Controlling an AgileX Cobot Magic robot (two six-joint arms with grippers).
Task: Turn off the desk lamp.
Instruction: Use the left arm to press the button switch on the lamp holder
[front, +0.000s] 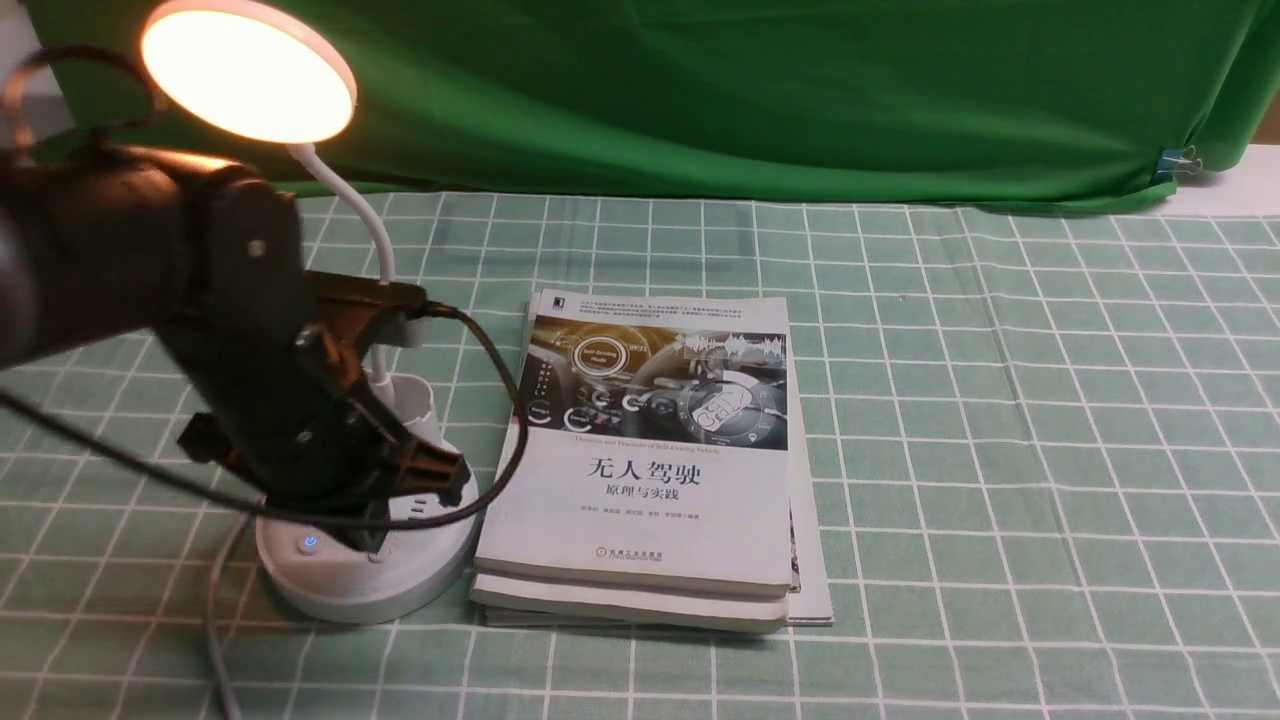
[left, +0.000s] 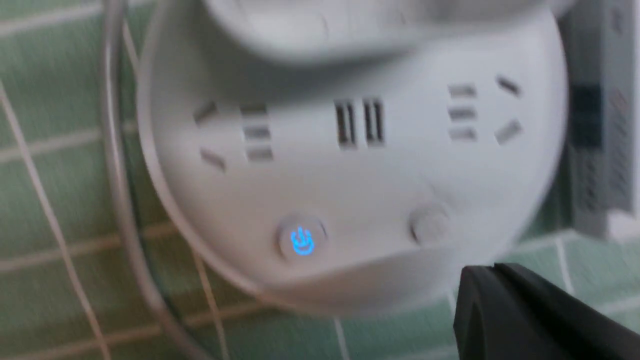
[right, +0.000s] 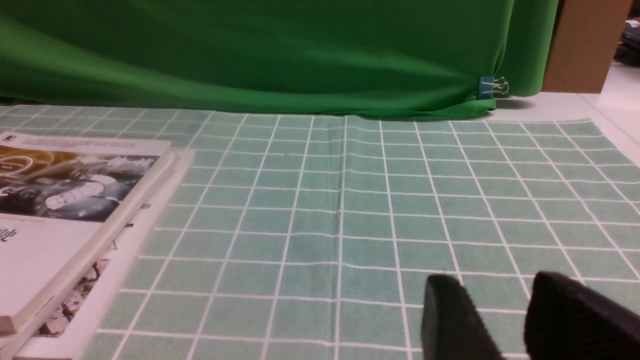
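Desk lamp: stands at the lower left of the front view on the checked tablecloth.
Lamp head: upper left of the frame, tilted, glowing warm white.
Gooseneck: curves down from the head and passes behind the left arm to the cup holder.
Base: round and white, with sockets across its top.
Power button: shows a lit blue symbol.
Plain button: sits beside the power button and is unlit.
Left gripper: hangs low over the front of the base, its black tip nearest the plain button. I cannot tell whether it touches; the jaws are closed.
Right gripper: seen only in the right wrist view. The fingers are spread with bare cloth between them and hold nothing.
Books: a stack lying just right of the base, at centre frame.
Grey cord: runs from the base to the lower edge.
Backdrop: green cloth along the top.
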